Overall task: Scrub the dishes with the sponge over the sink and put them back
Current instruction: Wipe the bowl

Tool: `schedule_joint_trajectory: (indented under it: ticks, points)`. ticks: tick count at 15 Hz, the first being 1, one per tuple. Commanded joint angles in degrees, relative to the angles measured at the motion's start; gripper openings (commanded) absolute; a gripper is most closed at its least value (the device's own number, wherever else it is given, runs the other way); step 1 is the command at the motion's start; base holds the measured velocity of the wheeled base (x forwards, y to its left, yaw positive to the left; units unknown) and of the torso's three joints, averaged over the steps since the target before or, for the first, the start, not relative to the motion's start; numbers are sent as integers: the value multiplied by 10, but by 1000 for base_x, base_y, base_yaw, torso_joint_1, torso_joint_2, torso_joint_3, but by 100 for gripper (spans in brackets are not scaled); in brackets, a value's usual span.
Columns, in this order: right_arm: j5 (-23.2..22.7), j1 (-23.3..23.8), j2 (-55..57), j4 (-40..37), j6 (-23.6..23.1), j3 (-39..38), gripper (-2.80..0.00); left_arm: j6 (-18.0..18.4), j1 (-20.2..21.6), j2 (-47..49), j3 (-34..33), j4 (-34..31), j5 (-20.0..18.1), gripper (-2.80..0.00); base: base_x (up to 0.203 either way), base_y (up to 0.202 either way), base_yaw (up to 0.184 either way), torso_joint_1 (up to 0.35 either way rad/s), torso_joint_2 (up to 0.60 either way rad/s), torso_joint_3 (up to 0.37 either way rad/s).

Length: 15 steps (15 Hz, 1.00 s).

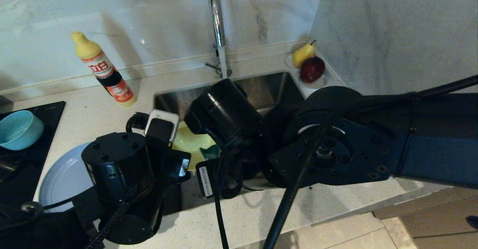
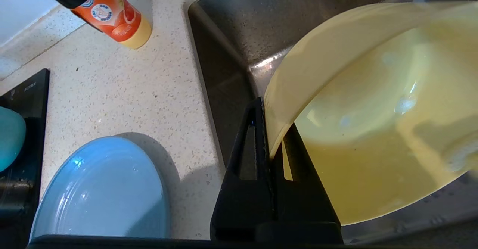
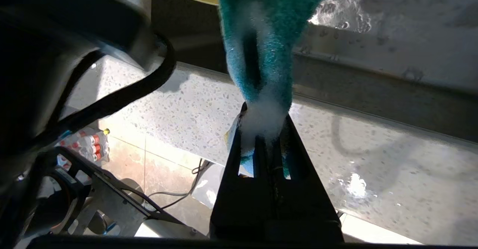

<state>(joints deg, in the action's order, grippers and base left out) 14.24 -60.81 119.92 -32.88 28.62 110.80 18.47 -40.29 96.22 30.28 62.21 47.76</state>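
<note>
1. Yellow bowl in our left gripper, jaws pinched on its rim, tilted over the steel sink.
2. Our right gripper is clamped on the sponge; its green, foamy end hangs just beside the bowl's edge, above the sink's front rim.
3. From the head view, both arms meet over the basin below the tap, and only slivers of bowl and sponge show between them.
4. We judge the scrubbing of this bowl to be under way; foam on the sponge suggests contact, though we cannot tell whether the two are touching now.
5. Resting on the counter left of the sink is the plate; the teal bowl sits on the black hob beyond it.
6. Whether those two are already washed, we cannot tell; the yellow bowl has yet to go back.
</note>
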Motion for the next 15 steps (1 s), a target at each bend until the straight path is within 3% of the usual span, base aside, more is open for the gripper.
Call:
schedule_joint_trajectory:
  ticks: [1,15]
  points:
    - [0,10,16,1,5,0,-280,1,-1,-7,1,4,3,-280,0,0,0,0,0,0]
    - [-31,13,27,67,1,0,-280,-5,-26,-32,-17,28,-5,-280,0,0,0,0,0,0]
